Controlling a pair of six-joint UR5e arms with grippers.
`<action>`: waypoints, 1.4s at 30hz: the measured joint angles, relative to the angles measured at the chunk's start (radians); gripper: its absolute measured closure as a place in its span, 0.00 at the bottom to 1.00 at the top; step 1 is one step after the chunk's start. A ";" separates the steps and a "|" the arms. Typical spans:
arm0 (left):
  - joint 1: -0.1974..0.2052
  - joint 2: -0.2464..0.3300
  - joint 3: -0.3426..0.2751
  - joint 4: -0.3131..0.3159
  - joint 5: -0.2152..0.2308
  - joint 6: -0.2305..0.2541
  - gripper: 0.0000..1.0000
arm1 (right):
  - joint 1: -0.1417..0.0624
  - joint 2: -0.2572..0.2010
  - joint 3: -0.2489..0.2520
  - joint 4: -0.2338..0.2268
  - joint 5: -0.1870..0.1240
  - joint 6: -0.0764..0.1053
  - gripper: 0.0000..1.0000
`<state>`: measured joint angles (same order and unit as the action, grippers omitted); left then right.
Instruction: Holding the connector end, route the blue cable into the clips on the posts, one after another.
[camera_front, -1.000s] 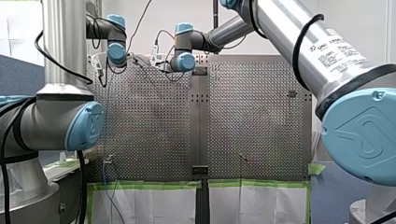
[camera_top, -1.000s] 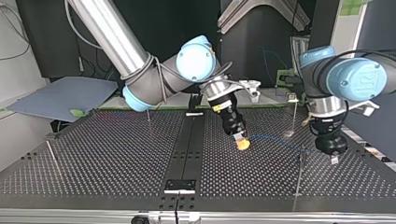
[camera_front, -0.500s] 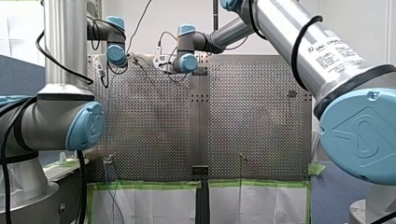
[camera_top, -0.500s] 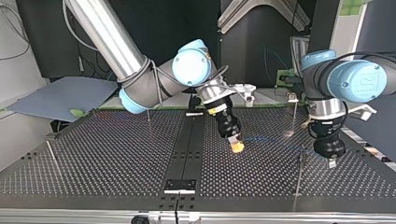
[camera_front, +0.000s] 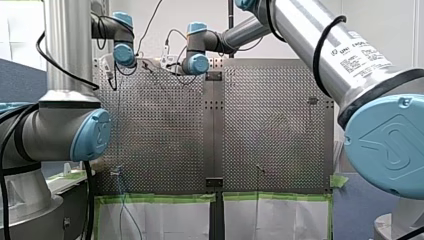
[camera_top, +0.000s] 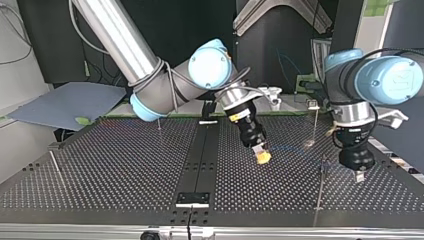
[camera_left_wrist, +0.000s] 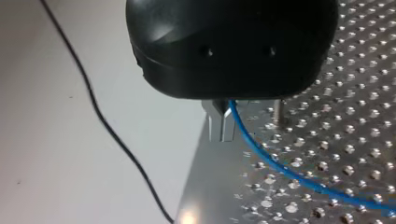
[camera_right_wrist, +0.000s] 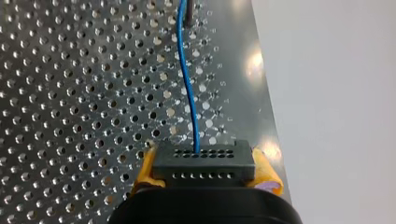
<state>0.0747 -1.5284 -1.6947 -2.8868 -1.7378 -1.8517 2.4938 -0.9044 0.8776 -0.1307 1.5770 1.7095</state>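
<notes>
Since the blue cable looks thin and floppy, my right gripper clamps its rigid connector instead; cable runs over the table toward a post. Can't tell my left gripper's grip.

Maker's lettering on one arm
White label on silver tube of my right arm: black "UNI" and "ERSA" legible, finer print below unreadable; embossed looped emblem on round blue joint cap.
</notes>
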 joint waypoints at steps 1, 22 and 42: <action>0.000 0.003 0.000 -0.002 -0.002 0.000 1.00 | 0.000 0.000 0.000 0.000 0.000 0.000 1.00; -0.012 0.006 0.000 -0.053 -0.025 0.022 1.00 | -0.006 0.001 0.001 0.029 0.003 0.013 1.00; -0.020 0.003 0.000 -0.064 -0.008 0.028 1.00 | -0.016 0.004 0.001 0.035 0.004 0.017 1.00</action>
<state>0.0548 -1.5254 -1.6947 -2.9505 -1.7454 -1.8235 2.4775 -0.9009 0.8784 -0.0953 1.5812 1.7263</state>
